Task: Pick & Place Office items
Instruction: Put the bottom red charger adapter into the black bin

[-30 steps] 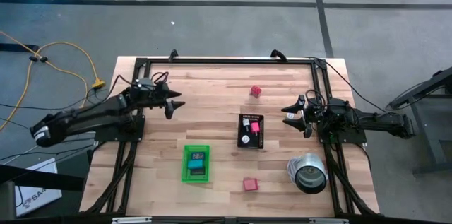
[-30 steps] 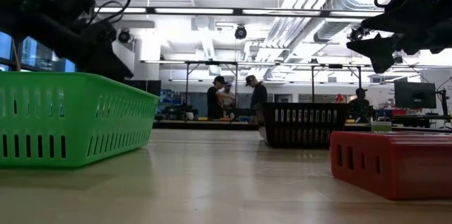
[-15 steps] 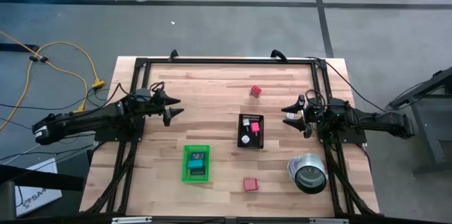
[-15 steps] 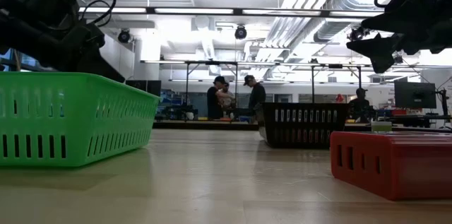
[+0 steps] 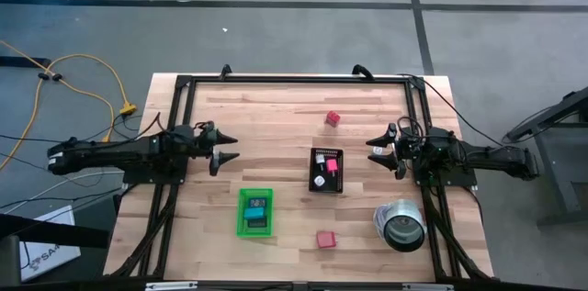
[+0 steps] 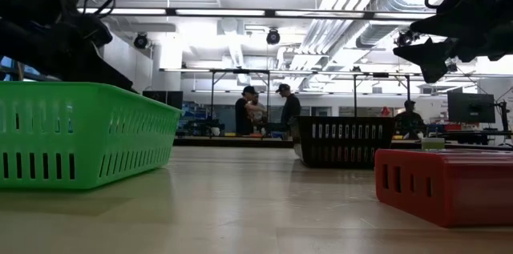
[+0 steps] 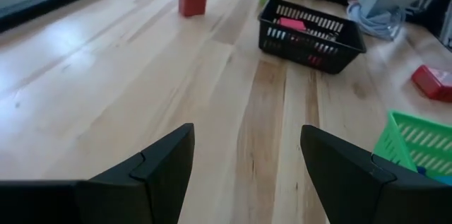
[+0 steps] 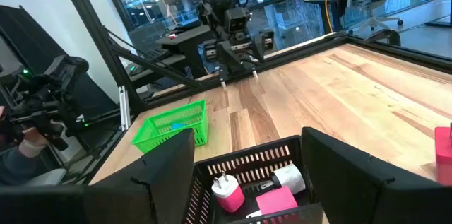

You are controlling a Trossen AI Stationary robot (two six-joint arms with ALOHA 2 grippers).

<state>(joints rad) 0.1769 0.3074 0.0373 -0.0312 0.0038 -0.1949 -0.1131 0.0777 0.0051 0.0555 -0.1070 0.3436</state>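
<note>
My left gripper (image 5: 227,147) hangs open over the table's left part, pointing toward the right edge, with nothing between its fingers (image 7: 157,169). My right gripper (image 5: 375,150) hangs open at the right, pointing left over the black tray (image 5: 326,170), and holds nothing. The black tray has pink pieces (image 8: 277,203) and a white piece (image 8: 288,177) lying in it. The green tray (image 5: 256,211) holds a light blue piece and a dark one. A red piece (image 5: 333,118) stands on the far part of the table. Another red piece (image 5: 324,239) lies near the front edge.
A silver can (image 5: 401,225) lies on its side at the near right. A black frame (image 5: 294,78) runs round the table. Bare wood lies between my left gripper and the black tray (image 7: 311,32). People stand in the room behind the table (image 6: 268,111).
My left arm has swung toward the table's near edge and sunk a little. The gripper has turned and now points straight across at the right edge. Its fingers stay apart as before.
</note>
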